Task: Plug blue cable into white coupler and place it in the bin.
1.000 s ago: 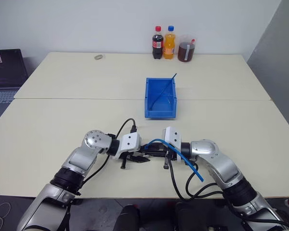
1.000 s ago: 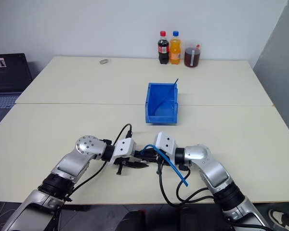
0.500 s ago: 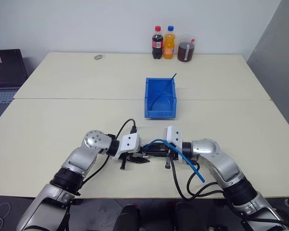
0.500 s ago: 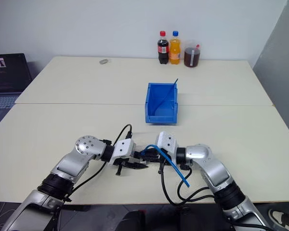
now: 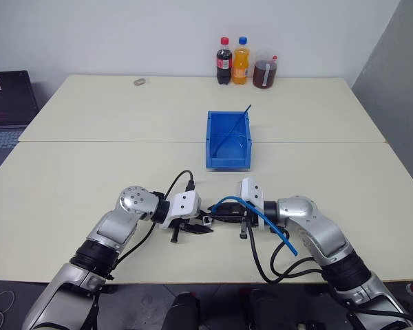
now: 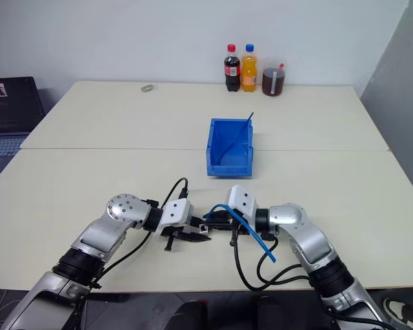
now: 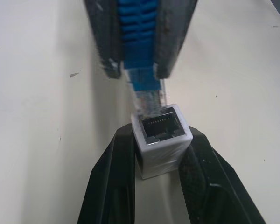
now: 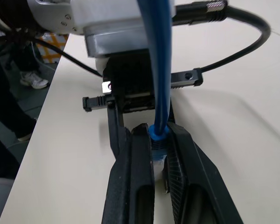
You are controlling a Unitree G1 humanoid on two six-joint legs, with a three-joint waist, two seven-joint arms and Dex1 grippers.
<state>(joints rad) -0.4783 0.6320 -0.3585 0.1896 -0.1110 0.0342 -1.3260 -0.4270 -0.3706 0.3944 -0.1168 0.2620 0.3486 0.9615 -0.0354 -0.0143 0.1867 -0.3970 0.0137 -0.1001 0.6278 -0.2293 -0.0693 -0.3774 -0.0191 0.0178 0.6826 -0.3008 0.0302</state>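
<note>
Since a second ago, right gripper (image 5: pixel 224 218) backed slightly away toward the right edge of the table (image 5: pixel 89 172), widening the gap to the left gripper (image 5: pixel 201 225); loop of blue cable (image 5: pixel 265 221) swung further right with it.

Left eye view: both grippers low over the near edge, tips facing each other, almost meeting. Blue bin (image 5: pixel 228 141) near the table's middle, well apart from them, a darker blue cable (image 5: pixel 235 127) leaning inside. Three bottles (image 5: pixel 242 62) at the far edge, a small ring (image 5: pixel 140 82) toward the far left corner, a laptop (image 5: pixel 7 103) off the left edge.

Left wrist view: jaws clamped on the white coupler (image 7: pixel 160 138), dark socket facing out. Clear plug just beside the socket's rim, not seated.

Right wrist view: jaws clamped on the cable's blue boot (image 8: pixel 157 136), cable rising away between the fingers (image 8: pixel 135 186).
</note>
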